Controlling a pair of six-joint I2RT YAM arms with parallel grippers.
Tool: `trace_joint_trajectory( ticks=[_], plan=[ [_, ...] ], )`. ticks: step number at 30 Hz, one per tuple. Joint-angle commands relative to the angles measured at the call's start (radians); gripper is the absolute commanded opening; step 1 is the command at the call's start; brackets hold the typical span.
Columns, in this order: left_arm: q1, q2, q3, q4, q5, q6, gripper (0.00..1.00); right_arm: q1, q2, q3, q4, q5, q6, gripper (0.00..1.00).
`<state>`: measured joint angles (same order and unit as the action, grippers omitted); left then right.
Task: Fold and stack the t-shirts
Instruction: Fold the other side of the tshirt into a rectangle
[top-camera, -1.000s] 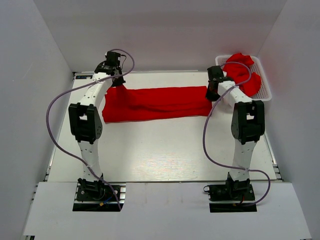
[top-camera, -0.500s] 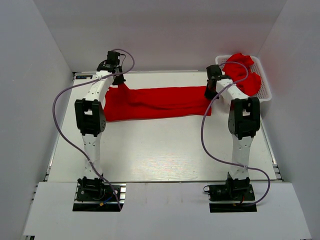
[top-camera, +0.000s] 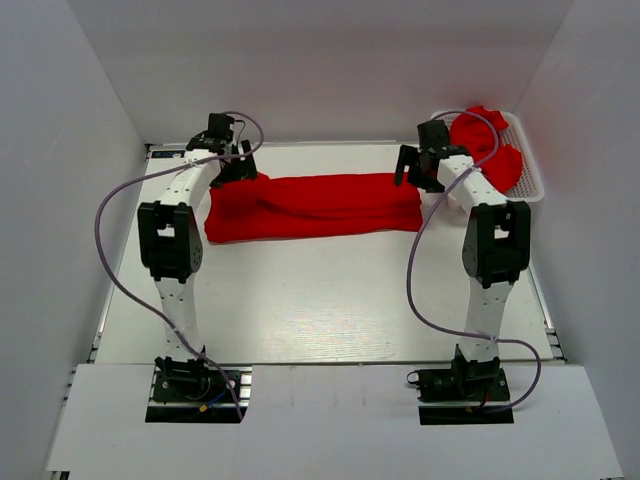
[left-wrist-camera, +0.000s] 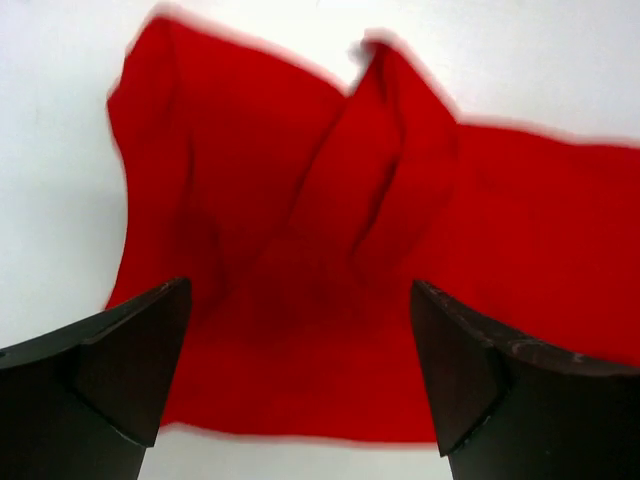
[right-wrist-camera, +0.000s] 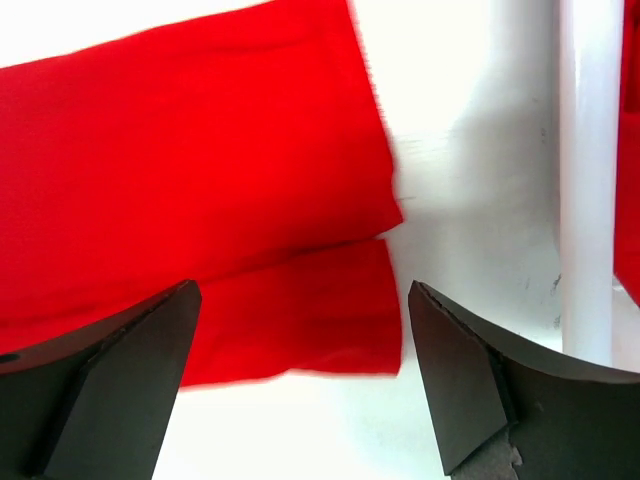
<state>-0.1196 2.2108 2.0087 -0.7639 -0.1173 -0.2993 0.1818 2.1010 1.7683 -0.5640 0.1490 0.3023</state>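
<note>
Two arm bases (top-camera: 195, 385) stand at the near edge of a white table (top-camera: 320, 300). Toward the far side, one red t-shirt (top-camera: 315, 205) lies flat as a long folded band from left to right. The left gripper (left-wrist-camera: 300, 288) is above its wrinkled left end, fingers spread wide and holding nothing. The right gripper (right-wrist-camera: 302, 290) is above the right end, fingers also spread. In the far right corner a white basket (top-camera: 532, 185) holds more t-shirts (top-camera: 485, 135). Plain white walls (top-camera: 320, 70) close the table on three sides.

red shirt (left-wrist-camera: 330, 280) on white table (left-wrist-camera: 50, 200), creased ridge rising mid-cloth. left gripper (left-wrist-camera: 300, 370) above shirt's left part, fingers (left-wrist-camera: 110, 380) spread, nothing between.
</note>
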Motion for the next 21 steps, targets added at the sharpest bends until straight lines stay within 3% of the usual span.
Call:
trace_joint_trajectory(
  ticks=[1,4,8,15,21],
  plan=[
    [0.001,-0.215,-0.147,0.007,-0.007,-0.038,1.00,0.031,-0.127,-0.041,0.041,-0.080,-0.054,0.90],
    [0.001,-0.356,-0.424,0.098,0.042,-0.067,1.00,0.085,-0.174,-0.110,0.055,-0.121,-0.133,0.90],
    [0.001,-0.471,-0.640,0.236,0.107,-0.081,0.98,0.163,-0.207,-0.179,0.104,-0.218,-0.175,0.90],
    [-0.008,-0.459,-0.757,0.339,0.204,-0.113,0.70,0.284,-0.121,-0.166,0.164,-0.304,-0.164,0.90],
    [-0.008,-0.386,-0.789,0.387,0.234,-0.136,0.67,0.335,-0.046,-0.145,0.185,-0.286,-0.106,0.90]
  ],
)
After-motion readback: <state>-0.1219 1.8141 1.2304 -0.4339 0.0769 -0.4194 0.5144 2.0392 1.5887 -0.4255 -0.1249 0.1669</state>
